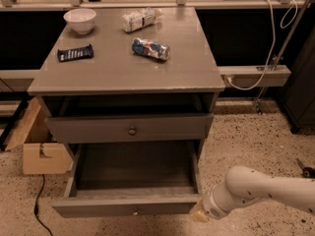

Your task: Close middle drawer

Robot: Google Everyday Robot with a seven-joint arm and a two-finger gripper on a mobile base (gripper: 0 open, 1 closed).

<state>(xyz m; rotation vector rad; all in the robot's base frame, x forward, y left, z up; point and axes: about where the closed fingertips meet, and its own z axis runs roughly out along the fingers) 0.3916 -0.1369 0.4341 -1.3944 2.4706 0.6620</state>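
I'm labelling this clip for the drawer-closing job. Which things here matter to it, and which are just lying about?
For the job: the pulled-out middle drawer; the hand at its front right corner.
Lying about: white bowl, dark packet, blue packet, white packet, cardboard box.

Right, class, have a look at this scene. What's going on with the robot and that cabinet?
The robot's arm reaches in from the lower right. Its gripper sits low at the right front corner of the middle drawer. That drawer is pulled far out, looks empty, and is not yet closed. The drawer above is nearly shut. On the cabinet top sit a white bowl and a blue packet.
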